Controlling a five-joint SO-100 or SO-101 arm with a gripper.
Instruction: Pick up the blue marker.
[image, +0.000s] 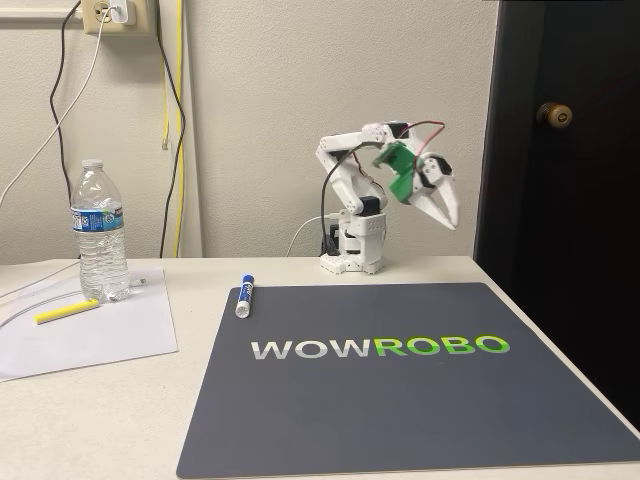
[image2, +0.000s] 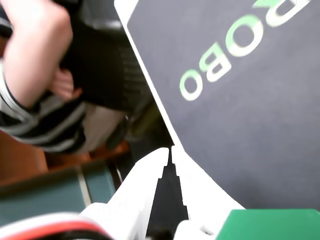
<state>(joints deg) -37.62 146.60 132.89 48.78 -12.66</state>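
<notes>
The tabletop (image: 90, 420) carries a dark mat (image: 400, 400). A water bottle (image: 99, 232) stands at nine o'clock. The end effector (image: 447, 215) hangs clenched and empty at two o'clock. The blue marker (image: 243, 294) lies at the mat's eleven-o'clock corner; best to open wide, align across the barrel, then descend.

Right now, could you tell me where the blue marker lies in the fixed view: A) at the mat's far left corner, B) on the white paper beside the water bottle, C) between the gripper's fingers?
A: the blue marker lies at the far left corner of the dark mat, away from the raised gripper.
</notes>
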